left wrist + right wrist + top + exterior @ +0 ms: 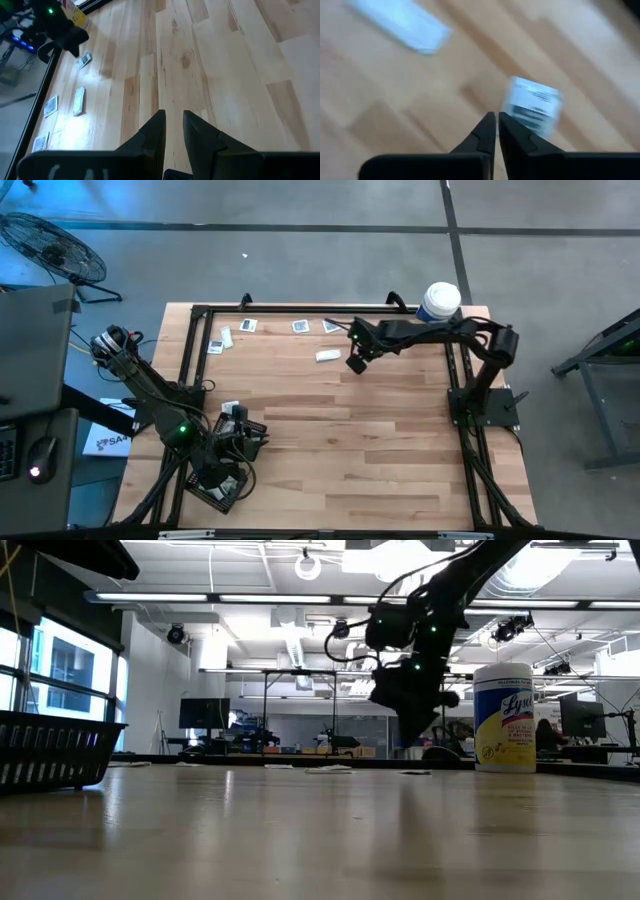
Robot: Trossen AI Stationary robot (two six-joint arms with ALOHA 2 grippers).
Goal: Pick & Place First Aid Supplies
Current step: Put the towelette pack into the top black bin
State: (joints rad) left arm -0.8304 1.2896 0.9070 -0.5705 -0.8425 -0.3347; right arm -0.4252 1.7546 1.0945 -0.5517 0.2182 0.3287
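Note:
Several first aid supplies lie flat along the table's far edge: small square packets (300,327) and a narrow white strip wrapper (327,356). My right gripper (496,120) hangs above the table just right of that strip (400,25), shut on nothing, over a small printed packet (532,105). Seen from the left wrist, this packet (84,60) shows just under the right arm's dark fingers. My left gripper (174,117) waits above the near left of the table. A narrow gap stands between its fingers, with nothing in it. My right gripper has nothing between the tips of its two fingers. The fingers come steeply from above. The packet lies on the table beyond the tips.
A large white canister with a yellow label (440,302) stands at the far right corner. A black mesh tray (215,490) sits on the table's near left part, by the left arm. A black frame (300,310) runs along the table's edges. Bare wood (370,440) fills the middle.

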